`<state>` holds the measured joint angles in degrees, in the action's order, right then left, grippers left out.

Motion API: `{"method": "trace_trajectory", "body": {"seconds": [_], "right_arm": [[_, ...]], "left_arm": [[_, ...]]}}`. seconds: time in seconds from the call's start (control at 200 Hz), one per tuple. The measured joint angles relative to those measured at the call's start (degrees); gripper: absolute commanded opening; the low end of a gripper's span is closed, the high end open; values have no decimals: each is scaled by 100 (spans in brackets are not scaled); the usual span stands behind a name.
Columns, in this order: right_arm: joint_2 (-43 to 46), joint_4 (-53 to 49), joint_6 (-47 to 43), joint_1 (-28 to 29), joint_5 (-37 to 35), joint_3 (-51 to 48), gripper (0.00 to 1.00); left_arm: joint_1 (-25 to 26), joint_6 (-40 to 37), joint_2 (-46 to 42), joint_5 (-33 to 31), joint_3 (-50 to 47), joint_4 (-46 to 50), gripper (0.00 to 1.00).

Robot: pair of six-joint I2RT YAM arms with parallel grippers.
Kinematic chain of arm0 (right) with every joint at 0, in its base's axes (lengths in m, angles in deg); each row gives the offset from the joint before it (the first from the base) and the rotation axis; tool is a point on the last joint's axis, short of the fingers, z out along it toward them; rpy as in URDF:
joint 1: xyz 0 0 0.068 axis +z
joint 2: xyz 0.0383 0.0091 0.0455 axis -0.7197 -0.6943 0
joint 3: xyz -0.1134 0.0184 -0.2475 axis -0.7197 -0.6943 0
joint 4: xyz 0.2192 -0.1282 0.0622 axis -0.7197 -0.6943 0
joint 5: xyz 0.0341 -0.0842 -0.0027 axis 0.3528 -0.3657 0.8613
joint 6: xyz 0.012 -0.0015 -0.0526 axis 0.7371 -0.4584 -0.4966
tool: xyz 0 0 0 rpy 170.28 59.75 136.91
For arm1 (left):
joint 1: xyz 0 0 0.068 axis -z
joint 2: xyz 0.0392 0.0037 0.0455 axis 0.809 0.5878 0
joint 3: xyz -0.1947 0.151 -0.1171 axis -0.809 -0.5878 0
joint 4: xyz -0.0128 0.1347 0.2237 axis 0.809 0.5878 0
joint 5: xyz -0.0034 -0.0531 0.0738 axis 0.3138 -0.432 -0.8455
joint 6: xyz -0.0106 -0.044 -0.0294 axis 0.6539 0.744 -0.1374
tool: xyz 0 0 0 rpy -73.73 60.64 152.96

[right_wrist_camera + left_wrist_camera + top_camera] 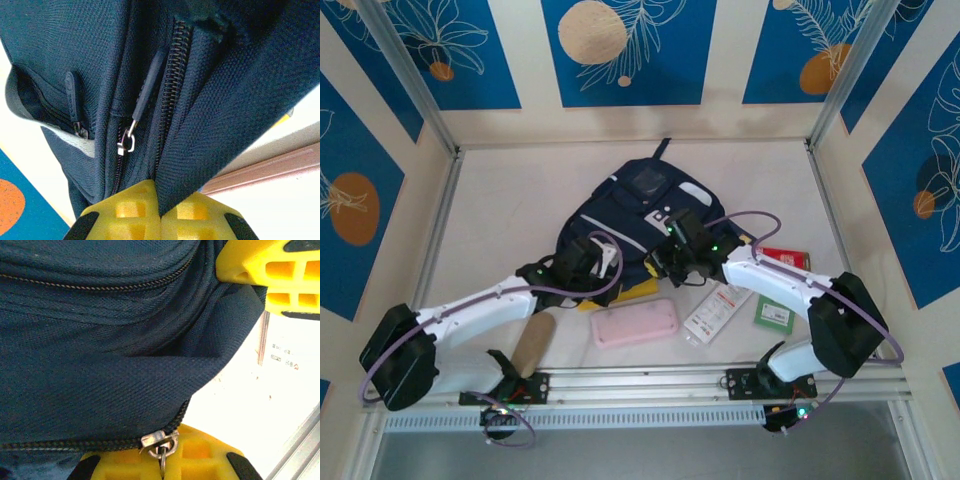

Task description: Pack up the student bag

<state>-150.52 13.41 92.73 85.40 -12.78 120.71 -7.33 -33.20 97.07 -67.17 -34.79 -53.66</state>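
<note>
On the table, at seven o'clock: brown roll, lying flat.
Left gripper: fingers clenched on a zipper slider at the seven o'clock edge of the student bag.
Student bag: navy, lying centre, toward twelve o'clock.
Pink case: at the bag's six o'clock.
Right gripper: clenched on a bag fabric fold, five o'clock edge.
White packet, green card: four o'clock.

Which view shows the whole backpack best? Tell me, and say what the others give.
The top external view: the backpack lies nearly whole on the table, front pockets and stripes visible. The left wrist view gives a close patch of its fabric and one zipper slider; the right wrist view gives its zippers and pulls.
</note>
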Motion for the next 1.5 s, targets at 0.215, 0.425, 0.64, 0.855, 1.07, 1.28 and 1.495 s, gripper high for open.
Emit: {"method": "trace_trajectory", "body": {"seconds": [0.215, 0.425, 0.64, 0.855, 1.07, 1.28, 1.495], "right_arm": [[219, -203, -284, -164, 31, 0, 0], [238, -356, -686, -343, 107, 0, 0], [238, -496, -1174, -728, 251, 0, 0], [219, -511, -1663, -1012, 511, 15, 0], [-74, -625, -2146, -1257, 721, 387, 0], [-529, -896, -2688, -1523, 693, 964, 1], [-841, -1318, -2964, -1679, 313, 1563, 40]], "left_arm": [[0, 0, -186, -76, 7, 131, 0], [-33, 2, -275, -94, 7, 291, 0], [-175, 4, -286, -74, 7, 431, 0], [-387, 7, -365, 11, 7, 474, 0], [-562, 9, -470, 15, 7, 562, 0], [-605, 74, -501, 177, 7, 503, 0], [-590, 278, -22, 516, 109, 175, 0]]}}
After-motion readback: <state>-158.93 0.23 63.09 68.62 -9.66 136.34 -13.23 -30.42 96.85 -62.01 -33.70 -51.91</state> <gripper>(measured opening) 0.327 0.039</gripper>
